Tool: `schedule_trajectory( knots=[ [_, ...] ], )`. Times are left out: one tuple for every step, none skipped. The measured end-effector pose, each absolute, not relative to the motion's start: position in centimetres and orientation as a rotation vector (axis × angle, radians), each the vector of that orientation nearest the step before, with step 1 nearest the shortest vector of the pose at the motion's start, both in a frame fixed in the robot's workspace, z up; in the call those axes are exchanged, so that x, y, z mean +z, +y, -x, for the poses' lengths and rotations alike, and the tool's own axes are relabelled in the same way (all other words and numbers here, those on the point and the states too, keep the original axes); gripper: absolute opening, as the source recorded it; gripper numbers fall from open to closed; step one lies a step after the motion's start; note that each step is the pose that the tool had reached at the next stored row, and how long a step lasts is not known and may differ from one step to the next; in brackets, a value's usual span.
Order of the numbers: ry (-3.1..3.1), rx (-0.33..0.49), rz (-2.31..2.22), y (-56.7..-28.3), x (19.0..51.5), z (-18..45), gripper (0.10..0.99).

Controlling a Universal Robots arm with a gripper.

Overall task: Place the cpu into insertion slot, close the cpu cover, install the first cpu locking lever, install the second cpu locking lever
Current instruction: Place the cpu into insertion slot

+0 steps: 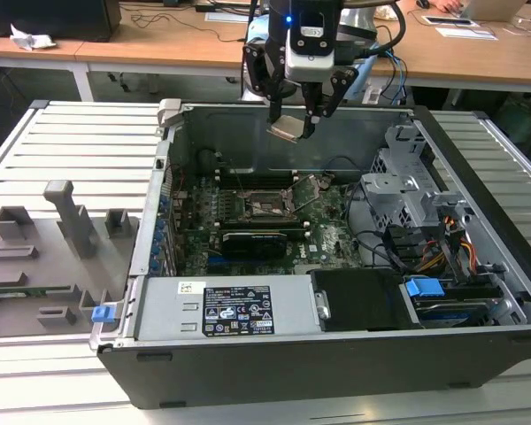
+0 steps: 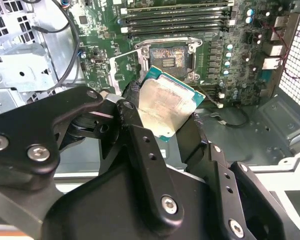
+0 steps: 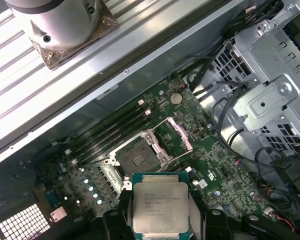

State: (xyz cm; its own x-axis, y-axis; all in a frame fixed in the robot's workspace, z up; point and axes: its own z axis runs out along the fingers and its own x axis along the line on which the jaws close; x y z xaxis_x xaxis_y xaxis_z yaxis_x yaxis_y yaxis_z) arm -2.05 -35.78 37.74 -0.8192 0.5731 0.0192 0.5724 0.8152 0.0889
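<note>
A slatted metal table (image 1: 62, 142) carries the open computer case (image 1: 336, 363), whose near wall hides the lower edge of the green circuit board (image 1: 332, 235). Inside it, a labelled power supply (image 1: 234, 310) sits along the near side. A grey drive cage (image 1: 407, 190) with tangled cables sits towards the exterior view's right. On the exterior view's left, a grey fixture tray (image 1: 44, 257) lies on the table beside the case. Long black memory slots lie just in front of the socket area.

The arm is cut off at the top of the exterior view. Its gripper (image 1: 294, 119) hangs over the case near the far wall, jaws clamped on two opposite edges of the cpu (image 1: 286, 129), so those edges are covered. The chip is tilted and well above the board.

The insertion slot (image 3: 136, 158) lies open, with the cpu cover (image 3: 174, 134) swung up beside it. The locking levers are thin but can be made out. In the second wrist view, a corner of the chip overlaps the slot's rim.
</note>
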Motion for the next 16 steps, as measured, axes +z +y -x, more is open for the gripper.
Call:
schedule_trajectory(
  knots=[
    [2.983, 0.142, -0.948, -35.78, 37.74, 2.05, 0.537],
    [2.981, 0.142, -0.954, -35.78, 37.74, 2.05, 0.537],
    [2.978, 0.142, -0.96, -35.78, 37.74, 2.05, 0.537],
    [2.976, 0.142, -0.967, -35.78, 37.74, 2.05, 0.537],
    [2.974, 0.142, -0.974, -35.78, 37.74, 2.05, 0.537],
    [2.972, 0.142, -0.98, -35.78, 37.74, 2.05, 0.537],
    [2.968, 0.142, -0.991, -35.78, 37.74, 2.05, 0.537],
    [2.965, 0.142, -0.997, -35.78, 37.74, 2.05, 0.537],
    [2.962, 0.142, -1.006, -35.78, 37.74, 2.05, 0.537],
    [2.959, 0.142, -1.015, -35.78, 37.74, 2.05, 0.537],
    [2.956, 0.142, -1.022, -35.78, 37.74, 2.05, 0.537],
    [2.952, 0.141, -1.031, -35.78, 37.74, 2.05, 0.537],
    [2.95, 0.141, -1.038, -35.78, 37.74, 2.05, 0.537],
    [2.946, 0.141, -1.049, -35.78, 37.74, 2.05, 0.537],
    [2.943, 0.141, -1.055, -35.78, 37.74, 2.05, 0.537],
    [2.94, 0.141, -1.062, -35.78, 37.73, 2.05, 0.537]
  ],
)
